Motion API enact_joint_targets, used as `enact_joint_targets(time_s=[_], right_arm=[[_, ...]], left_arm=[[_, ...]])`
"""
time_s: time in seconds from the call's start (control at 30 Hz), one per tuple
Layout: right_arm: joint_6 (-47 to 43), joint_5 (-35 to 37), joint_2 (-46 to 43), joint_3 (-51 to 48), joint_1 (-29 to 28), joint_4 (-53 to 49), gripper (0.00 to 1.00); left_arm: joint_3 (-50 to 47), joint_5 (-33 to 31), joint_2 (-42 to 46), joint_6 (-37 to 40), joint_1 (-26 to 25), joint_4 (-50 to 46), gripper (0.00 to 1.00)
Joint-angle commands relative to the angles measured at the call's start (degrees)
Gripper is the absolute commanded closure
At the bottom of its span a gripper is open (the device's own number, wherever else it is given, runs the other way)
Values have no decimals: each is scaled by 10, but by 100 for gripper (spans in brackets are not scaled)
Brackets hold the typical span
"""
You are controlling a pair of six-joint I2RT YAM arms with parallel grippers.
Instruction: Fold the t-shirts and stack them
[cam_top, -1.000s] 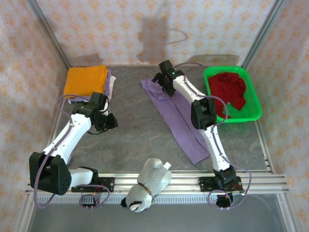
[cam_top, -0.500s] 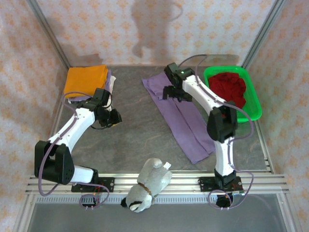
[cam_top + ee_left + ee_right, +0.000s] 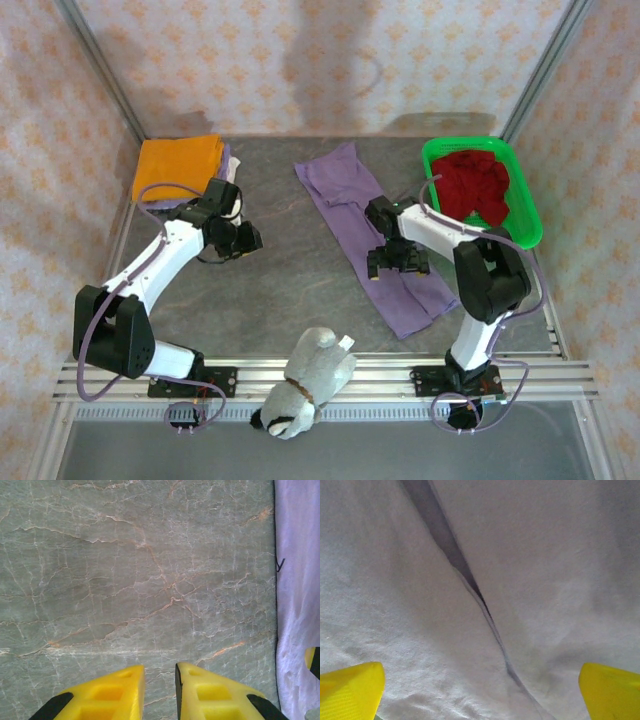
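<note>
Right gripper (image 3: 398,262) wide over purple t-shirt (image 3: 345,185), possibly touching

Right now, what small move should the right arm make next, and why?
Probably lower and close: the right gripper hovers wide open over the middle of the long-folded purple t-shirt, a fold seam between its fingers, so pinching there would start the next fold.

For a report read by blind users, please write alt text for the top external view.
A long purple t-shirt lies folded lengthwise across a grey table, the right gripper above it with fingers wide apart. The left gripper hangs over bare table beside an orange t-shirt; a red t-shirt fills a green basket.
</note>
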State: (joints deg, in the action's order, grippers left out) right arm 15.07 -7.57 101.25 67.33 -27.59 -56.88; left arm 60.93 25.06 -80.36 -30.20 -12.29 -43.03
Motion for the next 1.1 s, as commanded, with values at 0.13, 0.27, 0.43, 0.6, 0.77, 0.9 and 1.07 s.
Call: enact_joint_targets(time_s=[0.13, 0.27, 0.43, 0.6, 0.77, 0.9, 1.07], right_arm=[[49, -35, 17, -38, -1, 85, 1], [70, -26, 46, -33, -9, 84, 0], [118, -36, 85, 2, -37, 77, 0], [190, -51, 142, 75, -84, 71, 0], [237, -61, 211, 180, -141, 46, 1], [270, -56, 249, 258, -170, 31, 0], [300, -67, 217, 284, -181, 55, 1]], left_arm=[[-9, -18, 12, -8, -3, 0, 75], [-14, -19, 17, -7, -3, -1, 75], [-20, -20, 19, -2, -3, 0, 75], [-19, -26, 16, 5, -2, -10, 74], [-20, -14, 10, 16, -3, -12, 74], [-29, -5, 12, 20, -3, -13, 73], [-45, 3, 23, 20, -6, -11, 73]])
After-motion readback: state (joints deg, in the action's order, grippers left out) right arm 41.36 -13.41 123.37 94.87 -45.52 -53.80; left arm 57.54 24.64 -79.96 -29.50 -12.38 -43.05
